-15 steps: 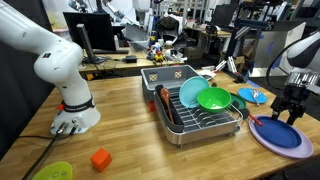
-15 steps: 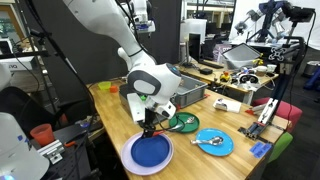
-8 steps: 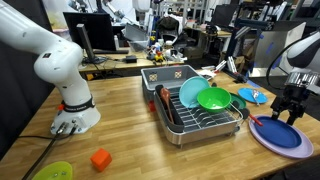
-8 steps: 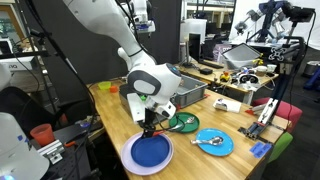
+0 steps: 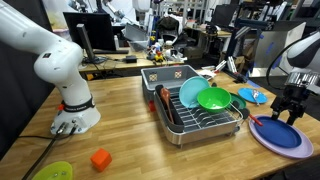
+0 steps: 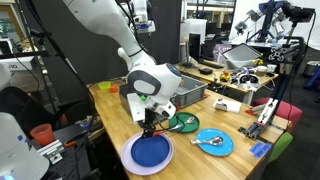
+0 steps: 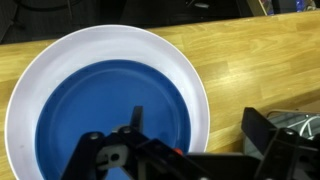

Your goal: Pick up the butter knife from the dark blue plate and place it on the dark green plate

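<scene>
The dark blue plate (image 7: 100, 110) lies on a larger pale plate on the wooden table and shows in both exterior views (image 5: 278, 136) (image 6: 150, 153). My gripper (image 7: 200, 128) hangs just above the plate's edge (image 5: 290, 108) (image 6: 150, 124). Its fingers (image 7: 135, 115) stand wide apart, so it is open. Of the butter knife my wrist view shows only a tiny red-orange speck (image 7: 177, 152) under the gripper body; its red handle shows by the blue plate's edge in both exterior views. The dark green plate (image 5: 213, 98) lies on the table beside the dish rack (image 5: 195, 125).
A light-blue plate (image 6: 213, 142) with a utensil lies beside the blue plate. An orange-red cube (image 5: 100, 158) and a yellow-green plate (image 5: 52, 171) lie near the robot base (image 5: 75, 115). The table's edge runs close to the blue plate.
</scene>
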